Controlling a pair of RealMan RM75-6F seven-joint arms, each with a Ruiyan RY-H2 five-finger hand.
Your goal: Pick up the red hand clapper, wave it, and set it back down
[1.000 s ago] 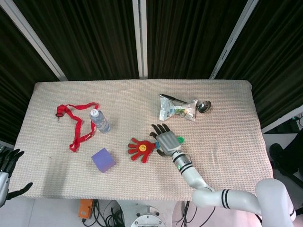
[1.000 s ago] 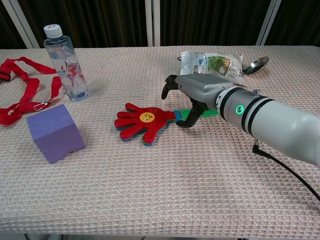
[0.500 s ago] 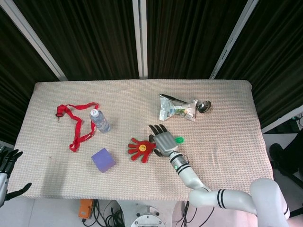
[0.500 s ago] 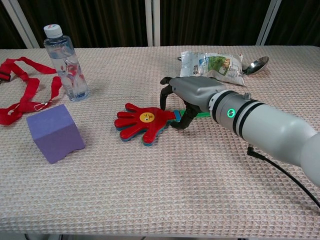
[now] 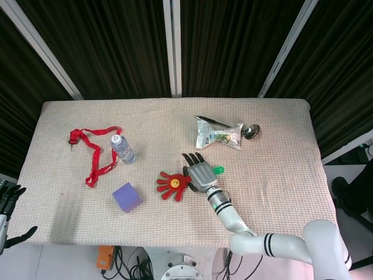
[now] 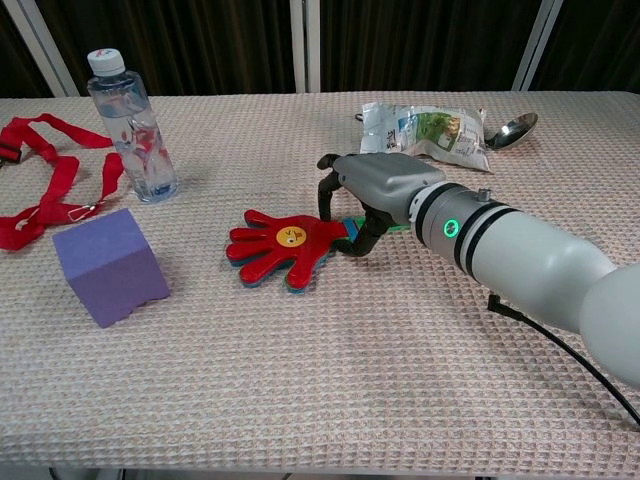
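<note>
The red hand clapper (image 5: 172,184) (image 6: 285,245) lies flat on the cloth near the table's middle, palm end to the left. Its green handle (image 5: 218,170) runs right, under my right hand (image 5: 201,172) (image 6: 385,185). That hand sits over the handle where it joins the red palm. Its fingers curl down on the far side and the thumb presses the near side, gripping the handle. The clapper still rests on the table. My left hand (image 5: 9,201) hangs off the table's lower left corner with its fingers apart, holding nothing.
A purple cube (image 5: 127,197) (image 6: 108,265) stands left of the clapper. Behind it are a water bottle (image 5: 123,149) (image 6: 135,125) and a red lanyard (image 5: 93,149) (image 6: 50,190). A snack packet (image 5: 218,135) (image 6: 430,130) and a spoon (image 5: 252,131) (image 6: 512,128) lie at the back right.
My right hand has slid left along the green handle toward the red palm and curled tighter around it. The clapper has shifted slightly left. The left hand has not moved.
</note>
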